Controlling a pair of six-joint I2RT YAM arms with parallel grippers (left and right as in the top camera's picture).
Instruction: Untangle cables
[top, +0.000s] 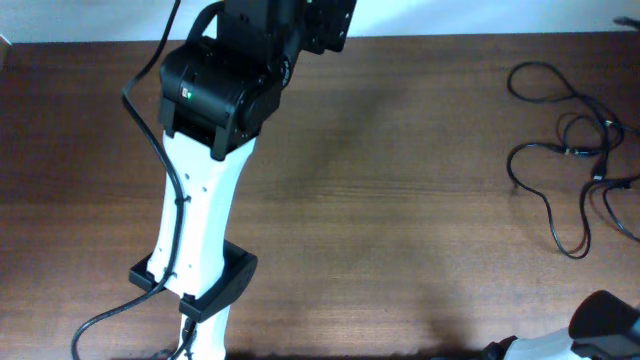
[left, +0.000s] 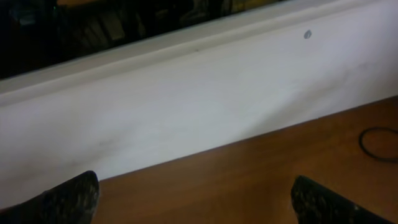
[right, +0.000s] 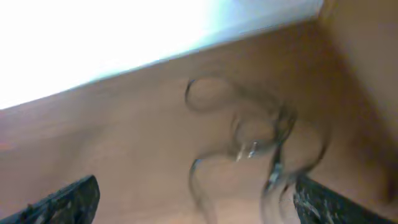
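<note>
Since the tangled cables (top: 577, 150) lie at the worktop's (top: 400, 200) right end, ahead of your wide-open, empty right claw (right: 196, 208), reach with that arm, not the distant, equally open left claw (left: 198, 202).

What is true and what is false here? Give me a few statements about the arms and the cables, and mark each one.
1. The cables lie near the right edge of the table in the overhead view. True.
2. The left gripper is clamped on a cable. False: it stands wide open with nothing in it.
3. The cables are bright red. False: they are black.
4. The right gripper is open, with cables lying on the table ahead of it. True, though that view is blurred.
</note>
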